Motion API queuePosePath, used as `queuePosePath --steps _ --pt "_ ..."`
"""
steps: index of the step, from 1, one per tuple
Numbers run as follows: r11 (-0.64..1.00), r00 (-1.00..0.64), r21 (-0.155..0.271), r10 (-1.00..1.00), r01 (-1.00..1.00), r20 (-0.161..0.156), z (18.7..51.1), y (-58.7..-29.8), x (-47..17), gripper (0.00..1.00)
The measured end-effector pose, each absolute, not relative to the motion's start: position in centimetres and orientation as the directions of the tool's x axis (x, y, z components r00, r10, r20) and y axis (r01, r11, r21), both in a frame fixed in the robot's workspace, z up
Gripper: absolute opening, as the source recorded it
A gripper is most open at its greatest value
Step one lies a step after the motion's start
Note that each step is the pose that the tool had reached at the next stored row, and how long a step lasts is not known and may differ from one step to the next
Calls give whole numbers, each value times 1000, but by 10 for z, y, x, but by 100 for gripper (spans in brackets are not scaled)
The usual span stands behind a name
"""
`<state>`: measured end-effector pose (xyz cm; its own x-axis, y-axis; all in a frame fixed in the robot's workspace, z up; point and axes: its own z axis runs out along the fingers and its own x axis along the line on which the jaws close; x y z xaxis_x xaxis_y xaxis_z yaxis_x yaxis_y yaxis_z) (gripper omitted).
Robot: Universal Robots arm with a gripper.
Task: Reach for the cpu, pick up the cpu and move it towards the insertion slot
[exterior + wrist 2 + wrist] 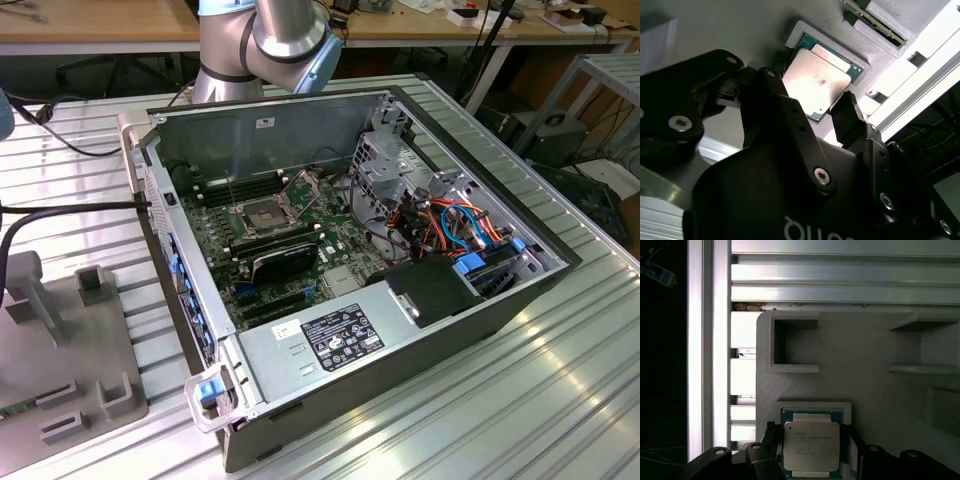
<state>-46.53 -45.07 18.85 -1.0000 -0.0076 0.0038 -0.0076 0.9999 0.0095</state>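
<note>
Looking at where this could go sideways: the pincer [810,92] has its fingers apart, one on each side of the cpu [811,445], and I can't tell if either pad is actually touching the chip's edge yet. The cpu lies flat in a square pocket of a grey holder [865,365], with a raised rim tight around it. My worry is that rim: if the fingers close a bit off-centre, they'd pinch the pocket wall instead of the chip, or catch one edge and tip it so it jams on the way up. The chip is also thin, so a shallow grip could let it slip or twist. The insertion slot [262,213] sits down inside the open computer case [300,125] on the ribbed metal table [560,400], with its frame and lever close around the dark centre. A tilted or half-held chip would be bad news over that.

As for writing, the cpu's metal face has a few lines of fine print in the first wrist view, but I can't make it out. There's white lettering on the pincer body in the second wrist view, cut off at the edge. A black sticker [340,335] on the silver box in the case has white print that's too small to read.
</note>
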Motion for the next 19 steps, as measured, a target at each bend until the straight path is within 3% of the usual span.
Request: queuePosePath --steps 7,8,19 --pt "1000 -1000 9 -8 -8 4 188 -451 -465 62" --pt "1000 -1000 9 -8 -8 4 188 -451 -465 55" --pt "1000 -1000 8 -8 -8 4 193 -451 -465 55"
